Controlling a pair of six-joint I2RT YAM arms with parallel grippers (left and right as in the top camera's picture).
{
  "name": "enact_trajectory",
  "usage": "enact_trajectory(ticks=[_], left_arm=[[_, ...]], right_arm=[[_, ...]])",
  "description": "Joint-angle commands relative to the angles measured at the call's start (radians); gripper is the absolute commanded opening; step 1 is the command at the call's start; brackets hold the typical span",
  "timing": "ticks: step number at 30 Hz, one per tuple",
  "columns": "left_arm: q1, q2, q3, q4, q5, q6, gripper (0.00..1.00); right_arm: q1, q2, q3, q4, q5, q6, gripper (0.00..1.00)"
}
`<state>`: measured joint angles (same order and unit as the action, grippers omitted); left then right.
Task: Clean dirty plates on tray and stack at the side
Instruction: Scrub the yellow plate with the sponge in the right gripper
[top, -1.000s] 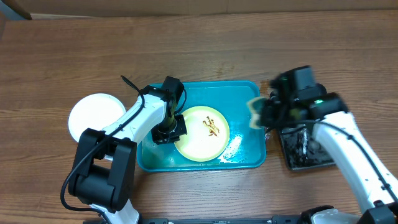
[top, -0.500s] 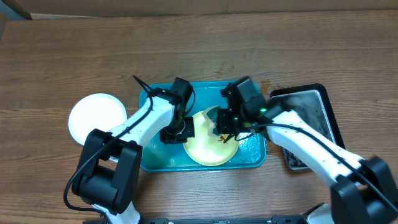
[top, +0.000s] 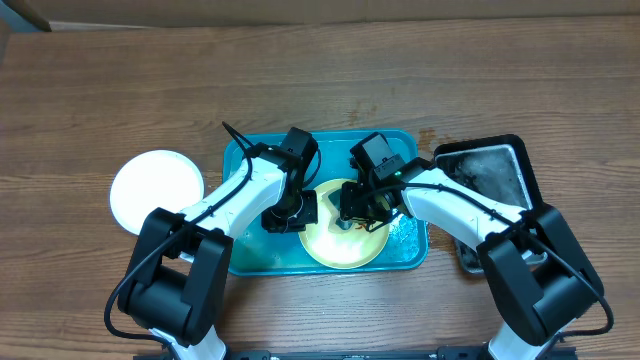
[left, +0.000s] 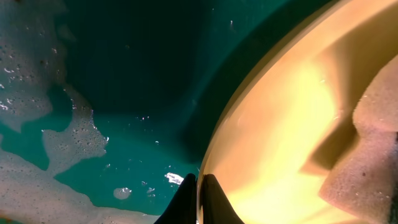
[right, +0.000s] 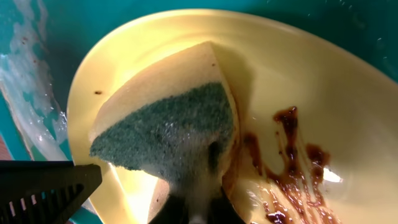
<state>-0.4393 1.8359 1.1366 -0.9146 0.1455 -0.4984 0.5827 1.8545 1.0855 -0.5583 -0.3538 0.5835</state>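
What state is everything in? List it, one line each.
Yellow plate: in the blue tray, smeared brown.
Sponge: soapy, pressed on the plate.
Left gripper: shut on the plate's rim.
Right gripper: shut on the sponge.
Blue tray: wet, foamy.
White plate: on the table, clean-looking.
Black tray: wet, foamy.

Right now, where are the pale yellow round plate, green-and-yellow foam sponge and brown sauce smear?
Pale yellow round plate (right: 298, 68): right wrist view, bare inner surface.
Green-and-yellow foam sponge (right: 174, 130): right wrist view, green scouring face.
Brown sauce smear (right: 287, 116): right wrist view, upper blob.
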Motion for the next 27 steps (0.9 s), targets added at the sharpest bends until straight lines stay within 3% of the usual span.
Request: enact_trajectory(ticks=[1, 6, 14, 27], left_arm=[[-0.01, 0.012, -0.006, 0.003, 0.004, -0.014, 0.04], [-0.009, 0.012, -0.007, 0.003, -0.002, -0.015, 0.04], [-0.009, 0.012, -0.025, -0.001, -0.052, -0.067, 0.04], [-0.01, 0.012, -0.077, -0.001, -0.048, -0.067, 0.04]], right_arm=[[0.002, 0.023, -0.009, -0.016, 0.02, 0.037, 0.04], [0.0, 0.023, -0.015, -0.129, 0.197, 0.125, 0.04], [-0.009, 0.023, -0.022, -0.253, 0.335, 0.124, 0.04], [-0.017, 0.023, -0.031, -0.225, 0.587, 0.124, 0.04]])
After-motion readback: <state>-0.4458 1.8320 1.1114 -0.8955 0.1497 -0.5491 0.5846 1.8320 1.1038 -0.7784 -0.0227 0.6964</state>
